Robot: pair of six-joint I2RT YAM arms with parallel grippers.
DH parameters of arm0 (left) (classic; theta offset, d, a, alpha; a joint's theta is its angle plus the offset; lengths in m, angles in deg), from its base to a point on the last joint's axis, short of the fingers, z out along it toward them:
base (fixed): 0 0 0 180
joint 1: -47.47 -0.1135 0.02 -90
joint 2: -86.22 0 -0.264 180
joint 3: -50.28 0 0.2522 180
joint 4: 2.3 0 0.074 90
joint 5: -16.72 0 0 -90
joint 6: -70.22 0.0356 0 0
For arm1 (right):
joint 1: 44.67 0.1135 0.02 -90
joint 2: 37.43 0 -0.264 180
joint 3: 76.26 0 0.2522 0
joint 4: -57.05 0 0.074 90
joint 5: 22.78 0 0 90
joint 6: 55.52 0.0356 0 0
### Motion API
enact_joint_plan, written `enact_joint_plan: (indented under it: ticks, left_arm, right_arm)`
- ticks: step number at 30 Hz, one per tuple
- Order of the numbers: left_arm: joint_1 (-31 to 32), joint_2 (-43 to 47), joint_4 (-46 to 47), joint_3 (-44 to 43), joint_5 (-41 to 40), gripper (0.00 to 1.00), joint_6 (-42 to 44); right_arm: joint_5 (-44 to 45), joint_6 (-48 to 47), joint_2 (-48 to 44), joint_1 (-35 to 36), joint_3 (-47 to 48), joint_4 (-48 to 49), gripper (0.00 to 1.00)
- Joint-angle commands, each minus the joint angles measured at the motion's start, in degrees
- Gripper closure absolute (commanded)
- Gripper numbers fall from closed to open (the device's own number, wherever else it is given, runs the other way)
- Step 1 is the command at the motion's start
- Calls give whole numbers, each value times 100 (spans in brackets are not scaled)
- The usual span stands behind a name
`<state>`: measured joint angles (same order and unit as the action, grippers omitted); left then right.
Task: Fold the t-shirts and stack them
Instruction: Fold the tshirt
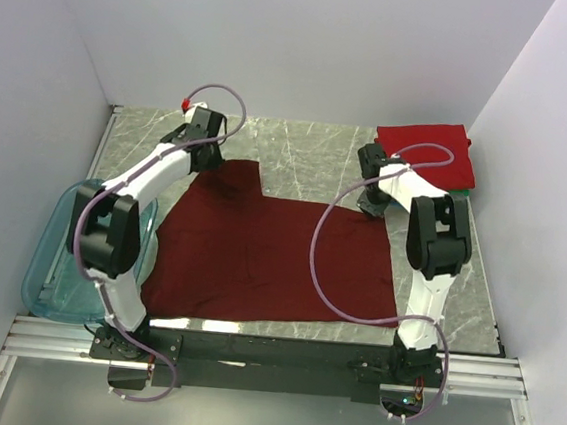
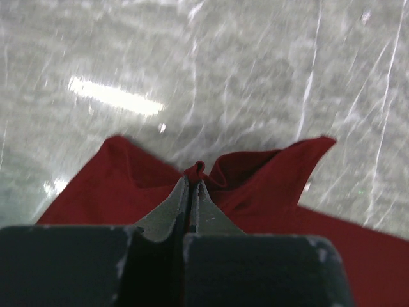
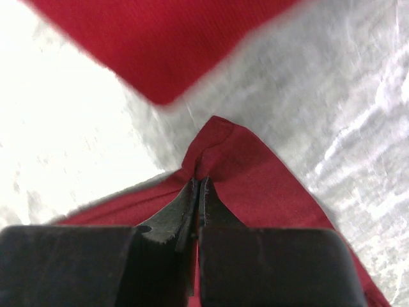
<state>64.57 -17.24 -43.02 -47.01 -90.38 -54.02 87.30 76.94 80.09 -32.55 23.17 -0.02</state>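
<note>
A dark maroon t-shirt [image 1: 269,256] lies spread on the marble table. My left gripper [image 1: 208,157] is shut on a pinch of its far left corner; in the left wrist view the gripper [image 2: 193,181] holds a small bunched fold of the maroon cloth [image 2: 255,179]. My right gripper [image 1: 373,203] is shut on the shirt's far right corner, and in the right wrist view the gripper [image 3: 199,182] clamps the raised maroon corner [image 3: 236,166]. A bright red folded t-shirt [image 1: 425,151] lies on a stack at the back right, with a green edge [image 1: 463,194] beneath it.
A translucent teal bin [image 1: 52,266] stands at the table's left edge beside the left arm. White walls close in on three sides. The red stack [image 3: 160,38] shows just beyond the right gripper. A metal rail [image 1: 270,357] runs along the near edge.
</note>
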Motion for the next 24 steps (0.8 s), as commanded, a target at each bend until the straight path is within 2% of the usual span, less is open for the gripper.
enact_joint_plan:
  ticks: [1,14,24]
  left_arm:
    - [65,685,296,450,146,100,-162]
    - [592,2294,288,2365,-381,100,-759]
    - [1084,3525,-318,3246,-768,100,-1576]
  right_arm:
    - [-223,-272,-703,62,-418,734,100]
    - [-434,-651,-1951,168,-1641,1184,100]
    - [-408,-765,-2452,203,-2212,1343,100]
